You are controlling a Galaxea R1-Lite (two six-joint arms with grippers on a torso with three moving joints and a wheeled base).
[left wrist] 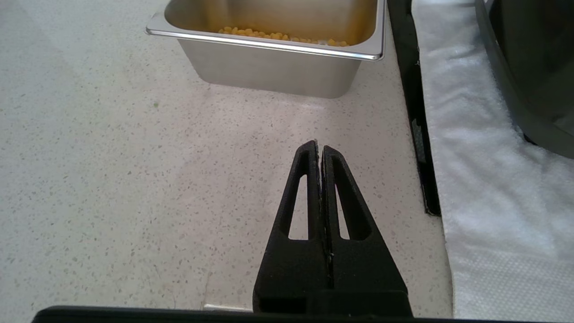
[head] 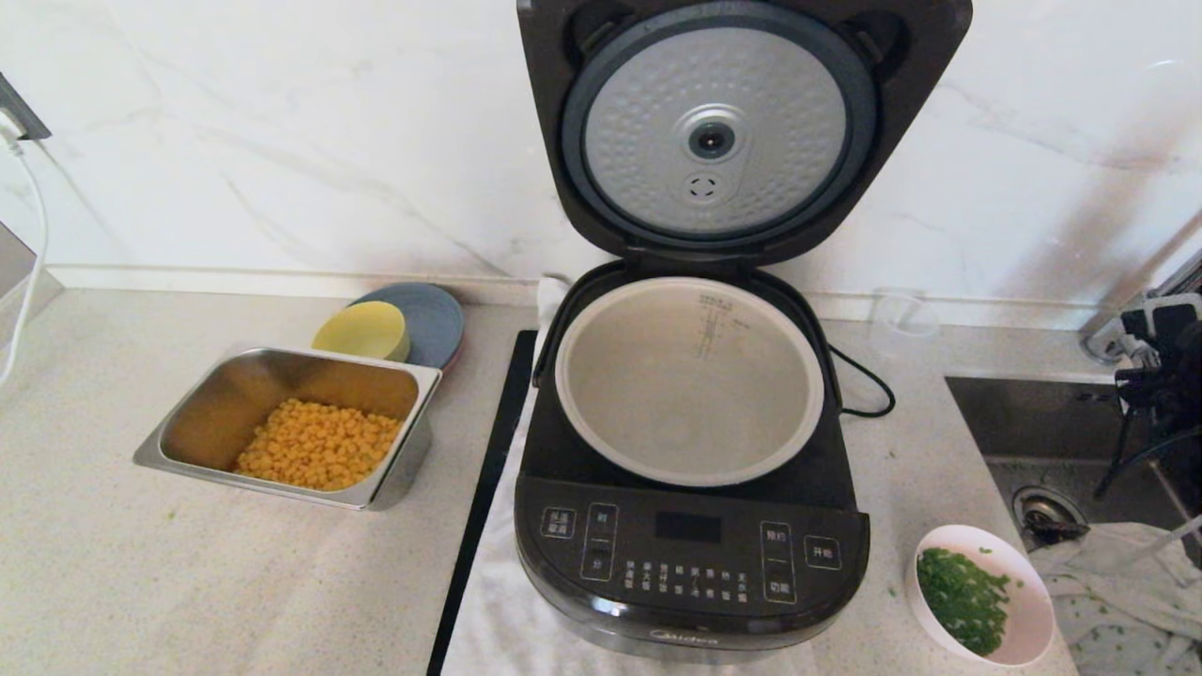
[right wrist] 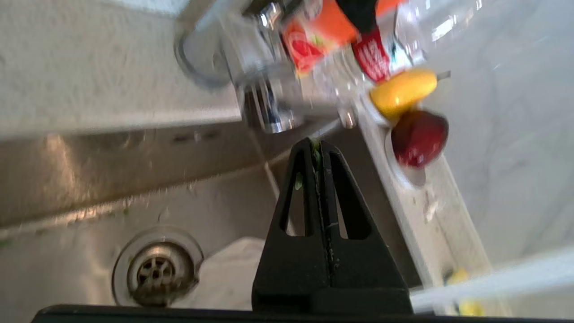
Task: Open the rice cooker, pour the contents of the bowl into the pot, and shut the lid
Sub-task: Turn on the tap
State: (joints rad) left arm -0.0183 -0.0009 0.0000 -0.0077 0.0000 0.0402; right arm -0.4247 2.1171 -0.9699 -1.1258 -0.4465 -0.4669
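Nearest us, at the front right of the speckled counter [head: 141, 563], sits the small round bowl [head: 1024, 615], pale pink outside and whitish within, holding the contents [head: 963, 601], finely chopped green bits heaped toward its left side. Just to its left stands the large black rounded-square rice cooker [head: 690, 554] on a white towel [head: 498, 620], its hinged lid [head: 563, 94] already raised upright against the marble wall, dimpled silver underside facing us, and the round grey-beige pot [head: 690, 380] bare inside. We judge the opening done and the pour next. That move turns on one thing: the bowl lies on our right, beside the steel sink [head: 986, 404], over which the right gripper [right wrist: 317, 146] hangs with fingers pressed together and holding nothing. The left gripper [left wrist: 319, 146], likewise closed and empty, hovers over the counter near the rectangular steel tray of corn [left wrist: 278, 67], across the cooker from the bowl. So the right arm is the nearer one, and it needs to spread its fingers before taking the rim.
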